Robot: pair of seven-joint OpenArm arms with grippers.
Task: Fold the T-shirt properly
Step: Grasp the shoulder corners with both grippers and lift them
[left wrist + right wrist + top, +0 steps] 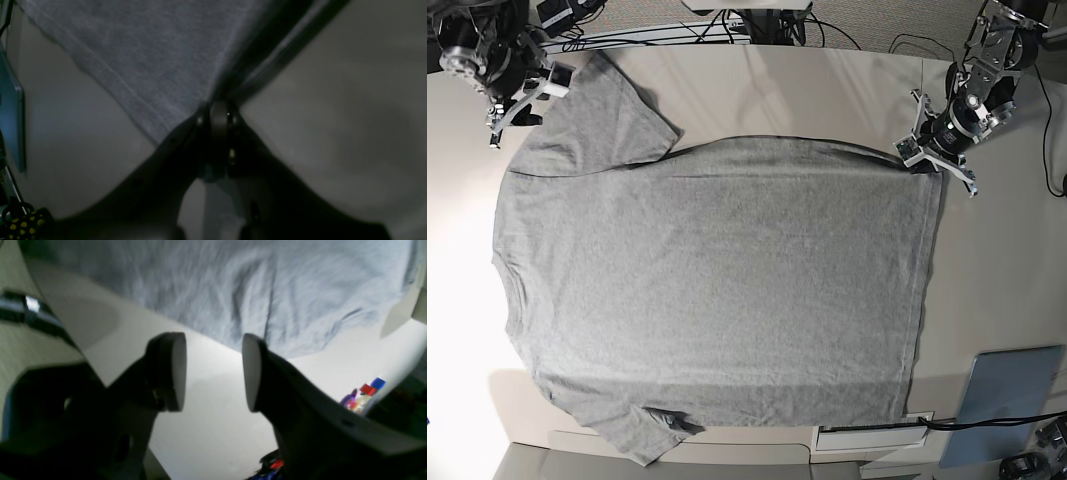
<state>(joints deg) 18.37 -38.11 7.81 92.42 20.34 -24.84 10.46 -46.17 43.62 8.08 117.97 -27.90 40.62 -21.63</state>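
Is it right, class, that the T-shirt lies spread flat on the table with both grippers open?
Not quite. The T-shirt lies spread flat, but only the right gripper is open. The left wrist view shows the left gripper shut on the shirt's corner.

The T-shirt (717,290) was matt heathered knit cloth with a stitched hem; the table (827,90) looked smooth and matt.

Pale table (777,90), blue-grey pad (1007,392) at its corner, cables (677,30) behind.

Left end effector (218,115) pinches the grey T-shirt (156,56) corner; fabric stretched above table (333,116)
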